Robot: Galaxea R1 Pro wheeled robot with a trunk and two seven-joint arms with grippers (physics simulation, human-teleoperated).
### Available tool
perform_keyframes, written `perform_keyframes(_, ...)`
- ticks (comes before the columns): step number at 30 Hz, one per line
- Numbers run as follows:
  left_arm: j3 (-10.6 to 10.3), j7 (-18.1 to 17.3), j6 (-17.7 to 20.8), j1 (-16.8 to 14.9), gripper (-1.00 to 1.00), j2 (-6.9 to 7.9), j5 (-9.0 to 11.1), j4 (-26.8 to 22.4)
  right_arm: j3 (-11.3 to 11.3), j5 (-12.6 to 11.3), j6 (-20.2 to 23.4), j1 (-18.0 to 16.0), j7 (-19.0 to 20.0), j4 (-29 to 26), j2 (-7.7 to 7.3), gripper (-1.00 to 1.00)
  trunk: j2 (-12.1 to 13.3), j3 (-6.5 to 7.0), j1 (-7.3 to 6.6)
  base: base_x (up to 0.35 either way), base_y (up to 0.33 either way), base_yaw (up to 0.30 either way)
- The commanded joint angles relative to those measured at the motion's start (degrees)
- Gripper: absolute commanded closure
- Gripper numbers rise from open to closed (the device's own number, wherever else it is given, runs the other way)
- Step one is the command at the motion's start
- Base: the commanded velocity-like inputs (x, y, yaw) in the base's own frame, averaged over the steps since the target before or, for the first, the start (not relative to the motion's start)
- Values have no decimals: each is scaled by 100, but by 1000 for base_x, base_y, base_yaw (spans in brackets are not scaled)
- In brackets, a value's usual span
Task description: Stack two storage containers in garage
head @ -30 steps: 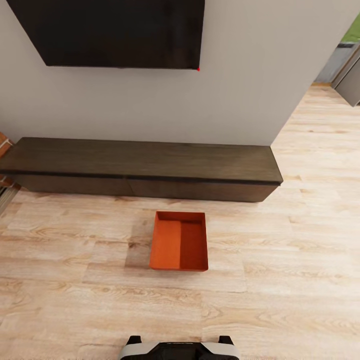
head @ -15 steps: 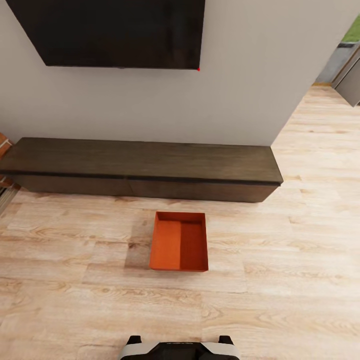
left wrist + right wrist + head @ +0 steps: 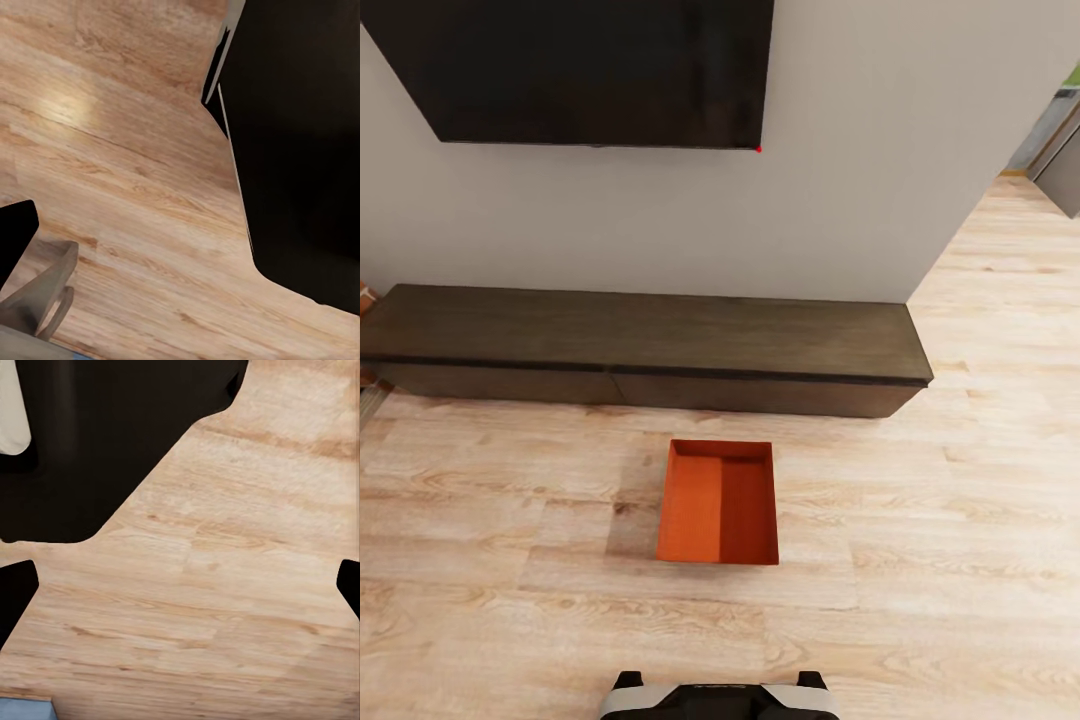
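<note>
One orange-red storage container (image 3: 718, 502), open-topped and empty, sits on the light wood planks of the living room, just in front of the long dark bench (image 3: 650, 345). It lies ahead of my base (image 3: 720, 698), a short way off. My left gripper (image 3: 180, 247) hangs over bare planks beside my dark body (image 3: 300, 150); one black fingertip (image 3: 15, 232) shows at the frame edge, set wide. My right gripper (image 3: 180, 596) is open over bare planks, with its fingertips (image 3: 15, 592) at both frame edges and nothing between them.
A black TV (image 3: 580, 70) hangs on the pale wall above the bench. A bit of red brick (image 3: 366, 296) shows at the far left. To the right of the wall the wood floor runs on through an opening (image 3: 1010, 260).
The whole head view has shifted slightly, so the camera has moved a little; the bench and container sit a bit lower in the picture. The container itself has not moved.
</note>
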Motion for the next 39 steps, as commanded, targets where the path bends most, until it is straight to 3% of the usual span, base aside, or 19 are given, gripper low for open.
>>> perform_keyframes(1,11,8,-17,-2,-100,-1,12,4,-9,54,-28,-6,-29,17,-8,-100,-5,-4,2,12,0,0)
perform_keyframes(7,14,12,-17,-1,-100,-27,-11,-24,-16,31,13,-6,-118,17,40,-100,-5,-4,2,2,0,0)
perform_keyframes(8,6,23,15,-2,-100,5,-28,-123,-38,10,73,-1,-107,-284,9,-100,-5,-4,2,0,0,0)
perform_keyframes(13,9,25,211,-2,-100,360,-32,-943,-74,-40,740,17,-128,-1666,-19,-100,-5,-4,2,0,0,0)
perform_keyframes(15,16,26,512,-2,-100,571,-28,-1475,-178,-170,991,11,-167,-2234,-29,-100,-5,-4,2,0,0,0)
perform_keyframes(17,22,30,791,-2,-100,689,-26,-1938,-306,-285,1125,-49,-208,-2488,-38,-100,-5,-4,2,0,0,0)
perform_keyframes(19,30,40,1052,-2,-100,760,-24,-2441,-451,-370,1252,-240,-261,-2634,-50,-100,-5,-4,2,0,0,0)
perform_keyframes(23,37,276,1468,-27,-100,802,-17,-3475,-719,-448,1437,-976,-443,-2724,-90,-100,-5,-4,2,0,0,0)
perform_keyframes(25,40,747,1820,-55,-100,770,12,-3926,-839,-479,1454,-1622,-694,-2712,-78,-100,-5,-4,2,0,0,0)
perform_keyframes(27,40,977,2024,-133,-100,722,20,-4017,-871,-493,1441,-2002,-822,-2673,-38,-100,-5,-4,2,0,0,0)
perform_keyframes(31,37,1181,2234,-672,-100,498,49,-4006,-890,-501,1380,-2674,-924,-2314,105,-100,-5,-4,2,0,0,0)
perform_keyframes(34,9,1258,2248,-1603,-100,-95,-23,-3153,-883,-466,757,-3171,-954,-1607,628,-100,-5,-4,2,0,0,0)
perform_keyframes(37,-24,1230,2181,-2115,-100,-431,-67,-2450,-861,-451,447,-3247,-958,-1425,888,-100,-5,-4,2,0,0,0)
perform_keyframes(38,-51,1221,2044,-2272,-100,-637,-166,-2238,-846,-439,359,-3265,-944,-1378,967,-100,-5,-4,2,0,0,0)
perform_keyframes(39,-63,1220,1985,-2305,-100,-705,-223,-2194,-841,-432,340,-3269,-938,-1368,984,-100,-5,-4,2,0,0,0)
